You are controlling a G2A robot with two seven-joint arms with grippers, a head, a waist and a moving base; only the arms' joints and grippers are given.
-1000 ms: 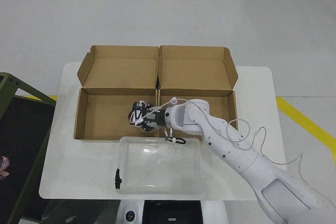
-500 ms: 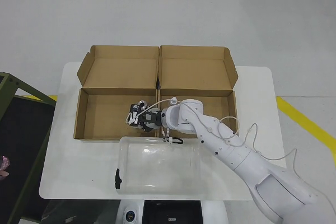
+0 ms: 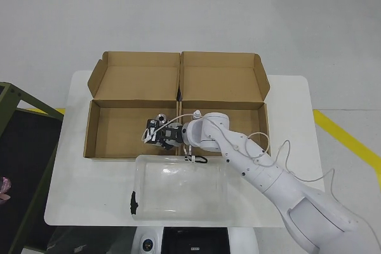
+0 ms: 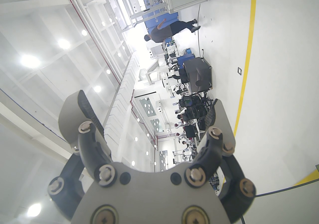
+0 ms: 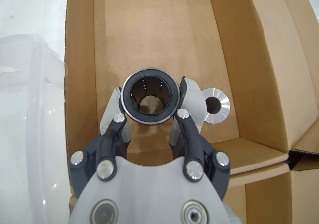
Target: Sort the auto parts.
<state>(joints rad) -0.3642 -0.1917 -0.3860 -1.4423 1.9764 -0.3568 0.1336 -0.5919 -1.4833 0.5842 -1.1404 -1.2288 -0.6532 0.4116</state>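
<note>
Bearing (image 5: 150,100) was clamped by its sides in my right gripper (image 5: 151,89), bore facing the wrist camera, cardboard visible through it. It hung inside the left box (image 5: 159,35), near the wall shared with the right box (image 3: 241,124). I couldn't tell if it touched the floor. A silver washer (image 5: 215,105) lay flat on the box floor just beside one finger, apart from the bearing. Clear bin (image 5: 32,110) sat alongside the box. Left gripper (image 4: 145,104) was spread wide, empty, pointing across the room. My read: the step was drop-off into the left box. To do it well I'd have gone straight down until the bearing seated on the cardboard, then released with a small opening only. The washer-side finger had little room, so a wide opening could shove the washer. After that, straight up with no sideways drag, so the bearing wouldn't tip or roll.
</note>
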